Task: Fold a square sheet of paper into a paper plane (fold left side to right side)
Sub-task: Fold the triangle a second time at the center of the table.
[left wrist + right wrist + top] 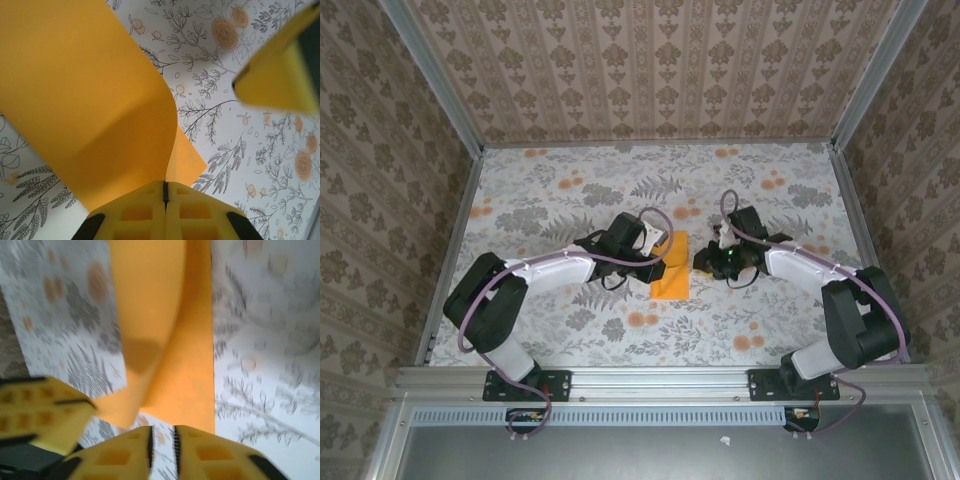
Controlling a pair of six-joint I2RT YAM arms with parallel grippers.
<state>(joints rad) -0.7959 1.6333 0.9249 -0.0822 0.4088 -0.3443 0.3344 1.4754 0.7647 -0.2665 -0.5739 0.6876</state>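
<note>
Clamped tight by the left gripper (165, 189) on the raised left edge of the square sheet of paper (95, 100), centre of the floral cloth (570, 200), curling rightward. Beside it, right gripper (162, 439) nearly closed, empty (blurred). Probably featherlight, floppy; best pinched at edges.

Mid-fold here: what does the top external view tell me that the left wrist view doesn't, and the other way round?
Top external: both arms whole, with the square sheet of paper lying on the floral cloth between them. The left end effector is at its left edge and the right end effector is just off its right edge.
Left wrist: the left fingers are closed on the paper's edge, and that side is raised and curling over the flat layer.
Both: the orange sheet, the cloth, and the two end effectors close together.
</note>
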